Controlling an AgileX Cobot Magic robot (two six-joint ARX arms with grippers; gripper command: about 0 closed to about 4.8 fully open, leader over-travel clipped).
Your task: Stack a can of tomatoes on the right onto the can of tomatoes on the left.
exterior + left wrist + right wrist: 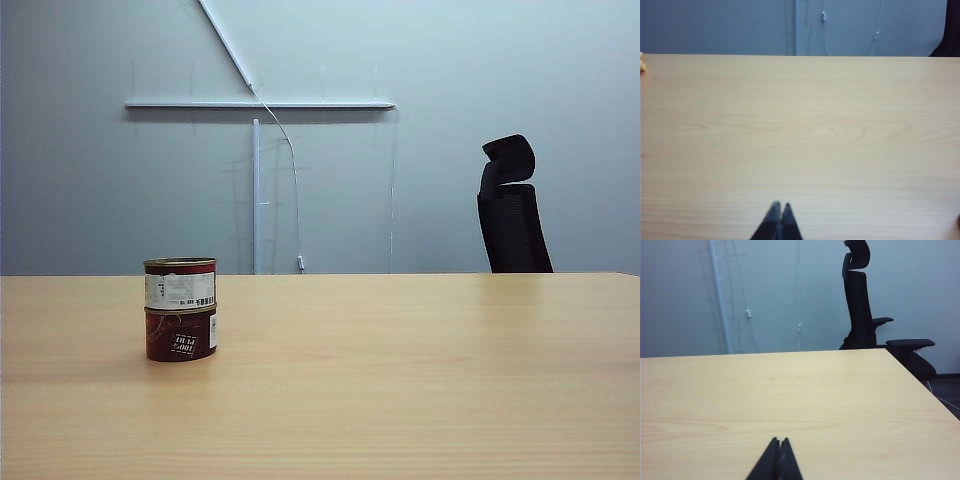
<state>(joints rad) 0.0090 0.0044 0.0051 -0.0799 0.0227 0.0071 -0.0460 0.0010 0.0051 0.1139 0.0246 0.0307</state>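
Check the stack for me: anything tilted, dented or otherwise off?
Nothing stands out. The upper tomato can sits level and squarely on the lower tomato can, left on the table. Left gripper and right gripper are shut, over bare wood.

Light wood-grain table, far edge against a grey wall; directly on it the lower tomato can, toward nine o'clock of the exterior view, upright, bearing the upper tomato can squarely on top.
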